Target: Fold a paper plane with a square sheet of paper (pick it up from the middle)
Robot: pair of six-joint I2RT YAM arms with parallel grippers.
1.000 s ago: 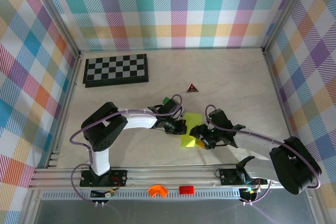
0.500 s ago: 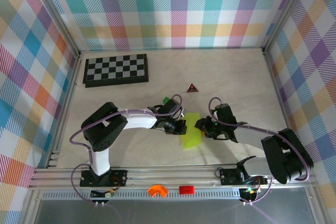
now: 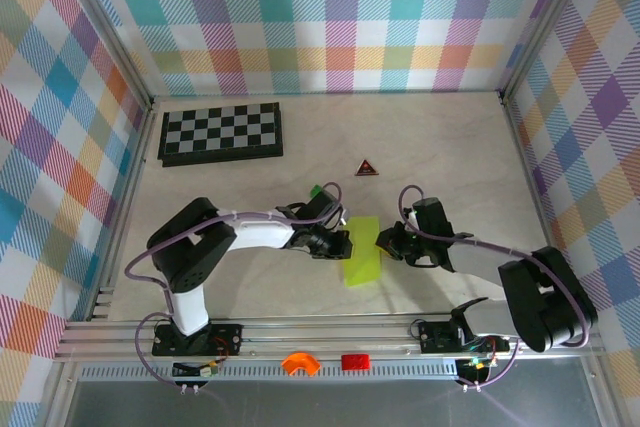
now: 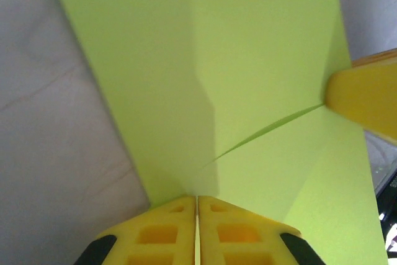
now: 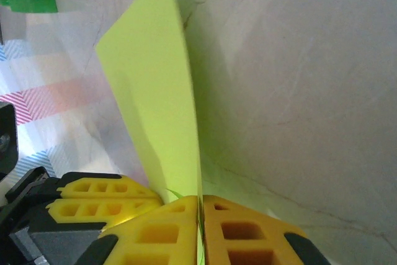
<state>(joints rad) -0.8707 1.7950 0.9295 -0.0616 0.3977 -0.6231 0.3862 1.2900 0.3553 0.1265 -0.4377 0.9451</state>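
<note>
being clenched on opposite edges by the left claw (image 3: 345, 243) and the right claw (image 3: 381, 243), the paper plane (image 3: 363, 257) is held at the worktop's (image 3: 450, 167) near middle; it could be torn or uncreased if pulled apart.

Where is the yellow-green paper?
In the top view, the paper plane is mid-table, gripped by the left gripper on its left and the right gripper on its right.

You will find no text, label, brand or number here that can be read. The nearest thing to a sign is a small dark triangle (image 3: 367, 168) with a red mark, lying to the right of the checkerboard (image 3: 221, 133). Its mark is too small to make out.
</note>
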